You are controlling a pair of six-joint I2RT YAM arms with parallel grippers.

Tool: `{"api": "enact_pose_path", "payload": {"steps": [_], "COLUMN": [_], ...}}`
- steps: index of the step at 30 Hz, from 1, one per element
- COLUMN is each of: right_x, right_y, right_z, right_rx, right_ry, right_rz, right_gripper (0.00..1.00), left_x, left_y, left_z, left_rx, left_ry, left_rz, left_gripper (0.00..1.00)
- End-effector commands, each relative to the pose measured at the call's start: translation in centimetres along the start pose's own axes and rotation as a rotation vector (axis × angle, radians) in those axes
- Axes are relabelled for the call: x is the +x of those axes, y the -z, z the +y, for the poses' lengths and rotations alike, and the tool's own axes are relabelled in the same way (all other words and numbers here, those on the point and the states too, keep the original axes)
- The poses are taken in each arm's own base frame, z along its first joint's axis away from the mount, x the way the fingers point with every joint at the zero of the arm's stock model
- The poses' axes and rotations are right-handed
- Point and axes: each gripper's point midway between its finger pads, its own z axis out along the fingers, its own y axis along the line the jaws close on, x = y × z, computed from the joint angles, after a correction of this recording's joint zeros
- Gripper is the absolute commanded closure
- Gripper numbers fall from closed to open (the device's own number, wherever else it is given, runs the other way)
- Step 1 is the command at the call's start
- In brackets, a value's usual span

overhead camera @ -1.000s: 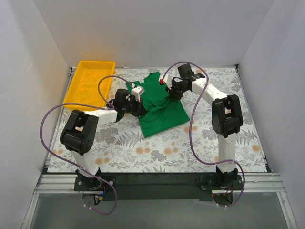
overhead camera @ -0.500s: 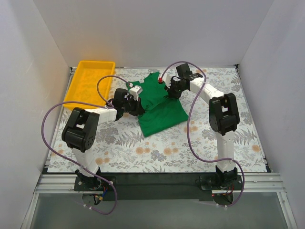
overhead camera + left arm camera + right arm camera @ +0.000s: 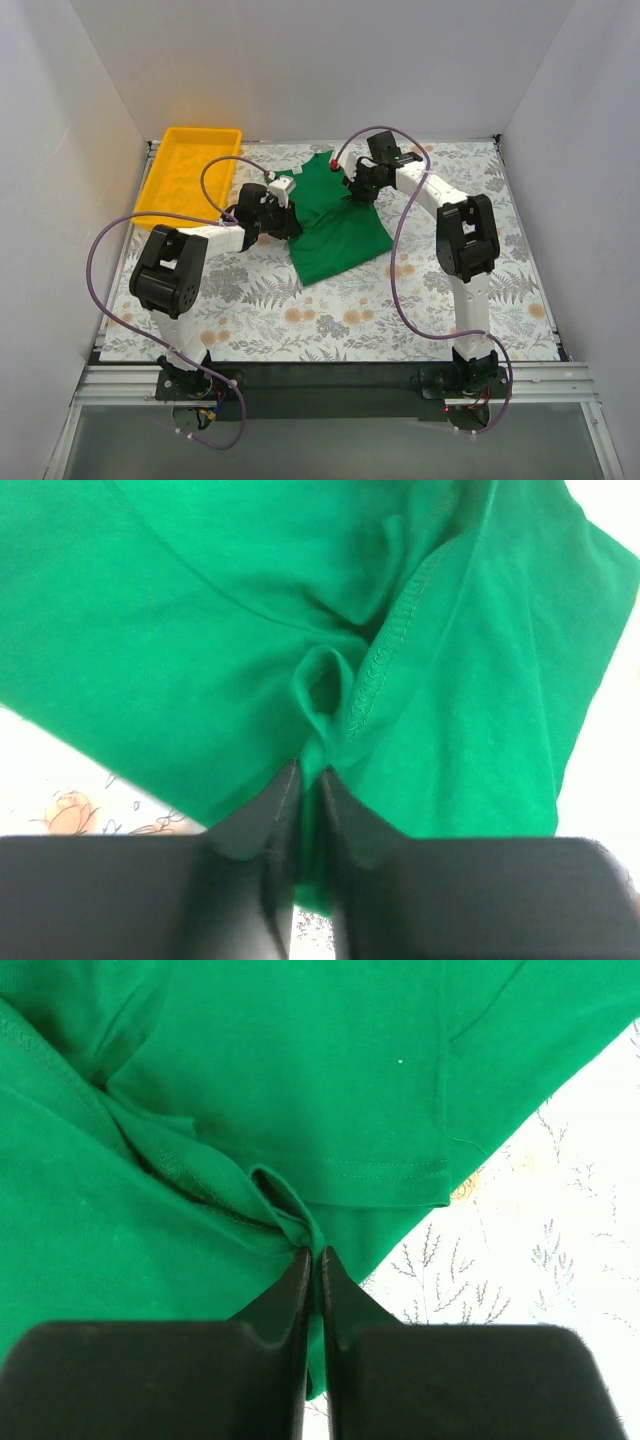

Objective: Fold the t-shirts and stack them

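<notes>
The green t-shirt (image 3: pixel 340 235) lies partly folded on the flowered table, its collar toward the far wall. My left gripper (image 3: pixel 291 222) is at the shirt's left edge, and the left wrist view shows my left gripper (image 3: pixel 308 776) with a bunched fold of green cloth (image 3: pixel 325 690) caught between nearly closed jaws. My right gripper (image 3: pixel 357 193) is at the shirt's upper right. In the right wrist view my right gripper (image 3: pixel 316 1256) pinches a ridge of cloth (image 3: pixel 285 1200) beside a stitched hem (image 3: pixel 380 1170). The shirt's white neck label is visible.
A yellow plastic tray (image 3: pixel 190 170) stands at the far left, just beyond my left arm. White walls close in the table on three sides. Purple cables (image 3: pixel 395 250) loop over both arms. Bare flowered tabletop (image 3: pixel 330 320) lies between the shirt and the arm bases.
Both grippers have shifted slightly toward the far wall, drawing the pinched cloth with them. The left jaws now stand a hair wider on the fold.
</notes>
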Motion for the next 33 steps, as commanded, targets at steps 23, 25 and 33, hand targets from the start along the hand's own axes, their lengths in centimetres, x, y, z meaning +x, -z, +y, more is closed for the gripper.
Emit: {"api": "enact_pose_path", "payload": {"steps": [23, 25, 33], "right_x": [0.2, 0.4, 4.0], "right_y": [3.3, 3.0, 1.3], "right_z": [7.0, 7.6, 9.7], "right_rx": [-0.271, -0.305, -0.335], "right_ry": [-0.330, -0.400, -0.594], "right_rz": [-0.134, -0.142, -0.055], "right_gripper": [0.97, 0.94, 0.92], "left_x": [-5.4, -4.1, -1.4], "left_y": [3.9, 2.2, -1.9], "left_z": [-7.9, -8.4, -7.0], "left_rx": [0.216, 0.232, 0.226], "left_ry": [0.261, 0.310, 0.403], "left_rz": [-0.065, -0.018, 0.049], "left_gripper": [0.90, 0.91, 0.95]}}
